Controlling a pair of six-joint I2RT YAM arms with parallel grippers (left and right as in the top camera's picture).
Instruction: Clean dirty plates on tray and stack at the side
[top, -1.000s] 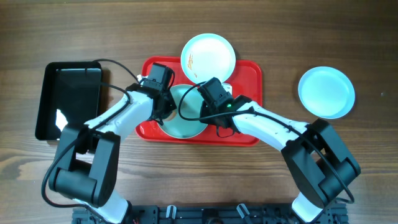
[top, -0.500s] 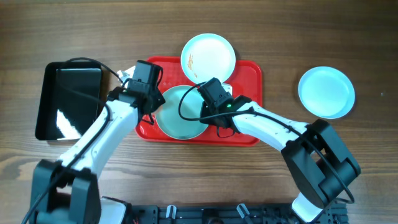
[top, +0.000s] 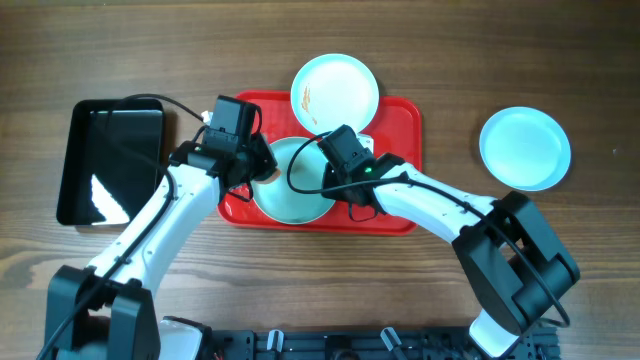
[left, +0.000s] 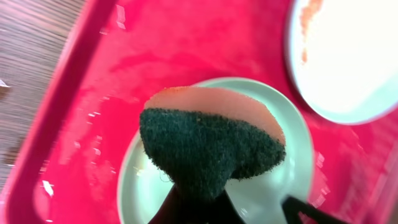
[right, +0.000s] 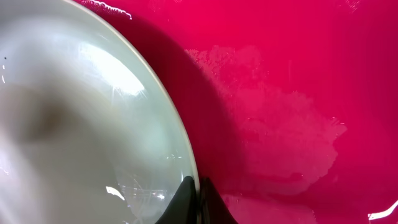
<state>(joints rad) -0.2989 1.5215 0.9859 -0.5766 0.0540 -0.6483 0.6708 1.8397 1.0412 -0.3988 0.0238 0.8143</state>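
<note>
Sponge poised over the plate
My left jaws pinch the sponge over the plate on the red tray. My right jaws, pressed together at its rim, could slip under scrubbing, letting it skid into the smeared plate beyond.

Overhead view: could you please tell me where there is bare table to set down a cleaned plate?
Bare wood lies between the red tray and the clean plate, and along the far side beyond both. The red tray is crowded: the smeared plate, the middle plate, the left gripper with its sponge, the right gripper pinching that plate's rim.
</note>
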